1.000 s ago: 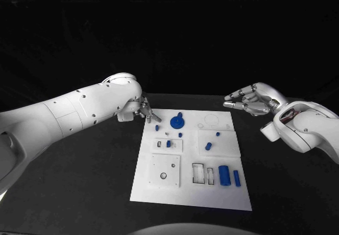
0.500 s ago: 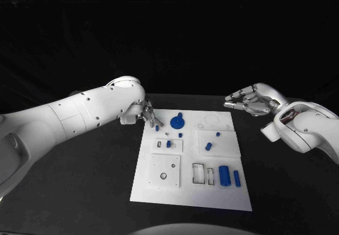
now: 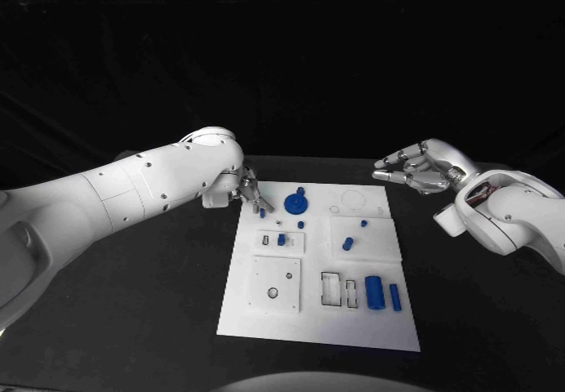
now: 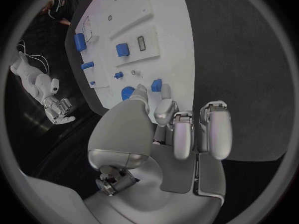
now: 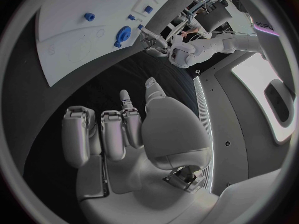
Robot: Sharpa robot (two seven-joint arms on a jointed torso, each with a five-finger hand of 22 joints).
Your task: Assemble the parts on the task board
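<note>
The white task board [image 3: 353, 327] lies in the middle of the black table. My left hand [image 3: 248, 194] hangs over its far left corner, fingertips pointing down at a small blue peg [image 3: 261, 212] on the board. In the left wrist view that hand [image 4: 181, 129] has thumb and fingertips just short of the peg [image 4: 156, 83], slightly apart; I cannot tell whether they touch it. A round blue part [image 3: 295, 201] lies beside it. My right hand [image 3: 418, 167] hovers off the far right corner with fingers loosely bent and nothing in them.
More blue parts sit on the board: a short peg [image 3: 349, 243] mid-right, a thick cylinder [image 3: 372, 292] and a thin bar [image 3: 394, 297] near the front right. White blocks with slots and holes [image 3: 274, 286] stand on the left half. Black table surrounds the board.
My left hand has moved a little right and down toward the small blue peg, then stayed there. The right hand and the parts have not moved.
</note>
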